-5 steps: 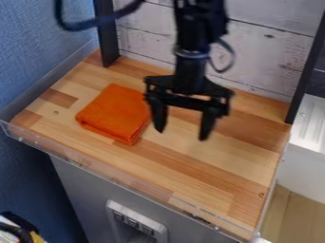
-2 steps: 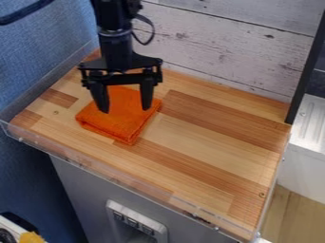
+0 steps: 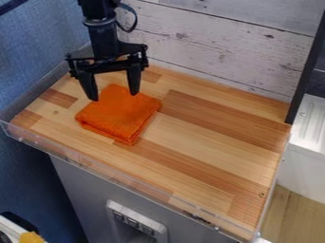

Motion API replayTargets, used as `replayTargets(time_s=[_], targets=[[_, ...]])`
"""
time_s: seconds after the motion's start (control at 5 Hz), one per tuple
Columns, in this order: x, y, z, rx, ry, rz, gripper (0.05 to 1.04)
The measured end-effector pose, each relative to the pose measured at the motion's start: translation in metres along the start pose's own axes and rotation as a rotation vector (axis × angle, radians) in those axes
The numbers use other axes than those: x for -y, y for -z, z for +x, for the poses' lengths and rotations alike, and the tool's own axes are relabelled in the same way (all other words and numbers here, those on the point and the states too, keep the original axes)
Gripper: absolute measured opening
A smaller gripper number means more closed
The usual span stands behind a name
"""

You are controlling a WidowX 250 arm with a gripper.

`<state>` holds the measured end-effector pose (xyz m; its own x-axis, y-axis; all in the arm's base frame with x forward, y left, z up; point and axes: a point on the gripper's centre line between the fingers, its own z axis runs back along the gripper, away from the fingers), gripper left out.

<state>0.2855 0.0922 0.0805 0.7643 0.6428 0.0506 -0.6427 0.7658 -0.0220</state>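
Over the folded orange cloth, the open claw hangs after crossing the tabletop, apparently within easier reach.

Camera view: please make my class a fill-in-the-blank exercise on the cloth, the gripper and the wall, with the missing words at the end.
The colour of the folded cloth on the wooden worktop is ____.
The two fingers of the black gripper stand ____, with a wide gap between their tips.
The wall to the left of the worktop in the picture is ____.

Missing words, in order: orange; apart; blue.
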Motion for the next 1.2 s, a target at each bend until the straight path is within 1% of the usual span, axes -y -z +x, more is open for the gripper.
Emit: replayTargets(time_s=[0.2,0.4,0.6,0.8,1.0,1.2], targets=[[0.001,-0.001,0.012,0.004,-0.031,0.024,0.998],[-0.001,0.0,0.019,-0.001,-0.061,0.054,0.948],[0.001,0.007,0.022,-0.01,-0.069,0.074,0.667],[0.004,0.018,0.024,-0.033,-0.074,0.089,0.366],[0.01,0.03,0.031,-0.053,-0.063,0.091,0.154],[0.013,0.044,0.029,-0.087,-0.062,0.081,0.066]])
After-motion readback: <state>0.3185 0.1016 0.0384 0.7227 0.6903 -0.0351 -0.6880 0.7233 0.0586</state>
